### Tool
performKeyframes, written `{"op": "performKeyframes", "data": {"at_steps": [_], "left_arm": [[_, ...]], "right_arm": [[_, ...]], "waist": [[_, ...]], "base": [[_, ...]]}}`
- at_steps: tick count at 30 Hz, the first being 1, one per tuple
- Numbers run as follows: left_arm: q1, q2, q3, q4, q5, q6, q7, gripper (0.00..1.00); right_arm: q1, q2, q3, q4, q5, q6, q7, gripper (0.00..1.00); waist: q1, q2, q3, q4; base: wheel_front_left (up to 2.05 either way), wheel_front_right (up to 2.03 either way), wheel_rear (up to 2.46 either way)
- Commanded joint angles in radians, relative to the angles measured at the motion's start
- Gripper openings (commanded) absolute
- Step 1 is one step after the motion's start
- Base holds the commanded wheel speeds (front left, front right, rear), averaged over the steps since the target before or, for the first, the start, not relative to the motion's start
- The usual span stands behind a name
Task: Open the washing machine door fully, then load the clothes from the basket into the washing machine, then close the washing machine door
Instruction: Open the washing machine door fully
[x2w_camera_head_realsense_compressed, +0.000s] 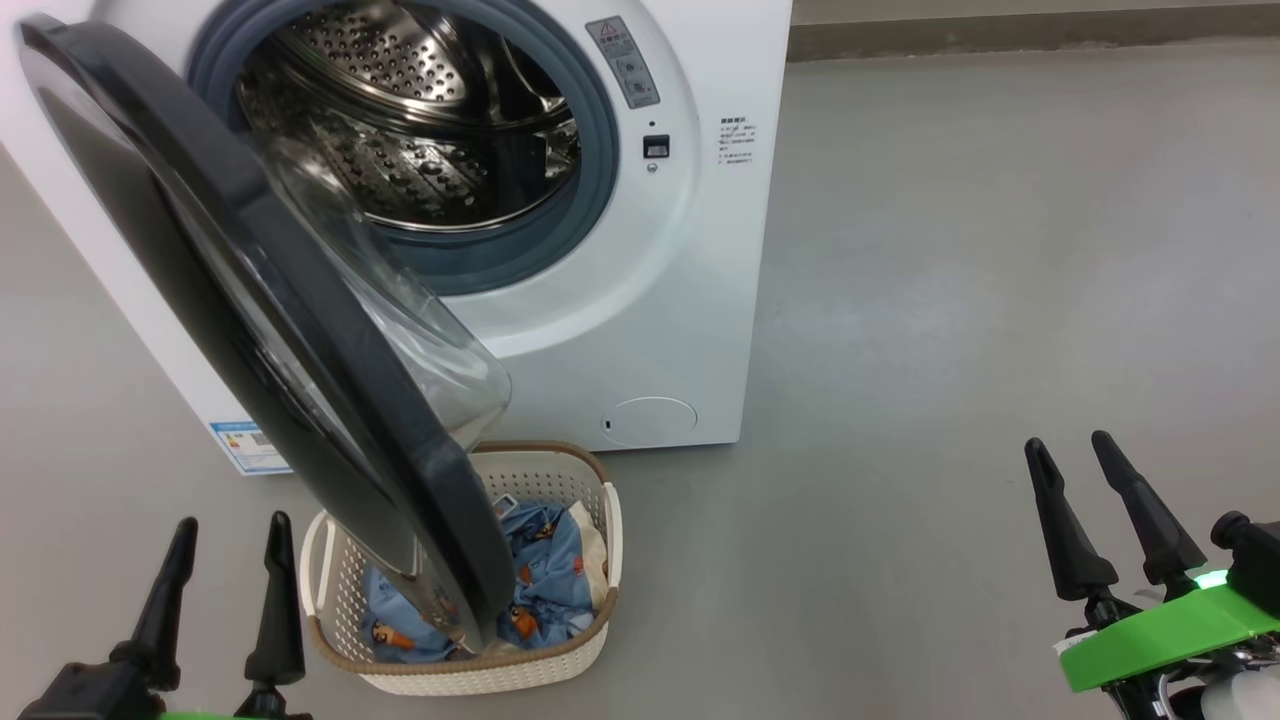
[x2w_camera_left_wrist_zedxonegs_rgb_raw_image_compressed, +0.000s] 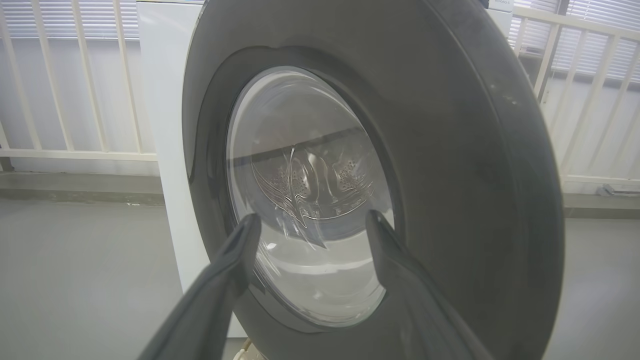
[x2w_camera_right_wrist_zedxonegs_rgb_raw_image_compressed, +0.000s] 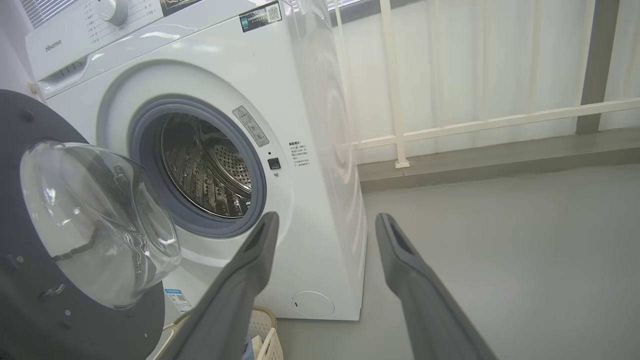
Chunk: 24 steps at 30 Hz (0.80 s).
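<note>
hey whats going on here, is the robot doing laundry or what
Yes, a two-armed robot is on a laundry job. The washing machine door stands swung out from the washing machine, and the steel drum looks empty. The clothes lie in the basket on the floor in front of the machine, partly behind the door's lower edge in the head view. The left gripper and right gripper are both open, holding nothing.

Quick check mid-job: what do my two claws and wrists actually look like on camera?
Both the left claw and right claw have two long, matte black fingers tapering to blunt points. The right wrist carries a bright green bracket with a small lit green light.
</note>
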Motion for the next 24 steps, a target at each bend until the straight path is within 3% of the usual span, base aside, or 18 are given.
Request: {"op": "performKeyframes", "data": {"at_steps": [1,24], "left_arm": [[-0.010,0.011,0.033,-0.033,0.014,0.001,-0.006,1.00],[-0.024,0.022,0.015,-0.009,0.003,0.001,-0.006,1.00]], "right_arm": [[0.008,-0.006,-0.002,-0.019,-0.017,0.006,-0.012,1.00],[-0.017,0.022,-0.005,0.030,-0.103,0.006,-0.012,1.00]], "waist": [[-0.0001,0.0000,-0.001,-0.002],[-0.0001,0.0000,-0.005,0.005]], "base": [[0.00,0.00,0.00],[0.00,0.00,0.00]]}}
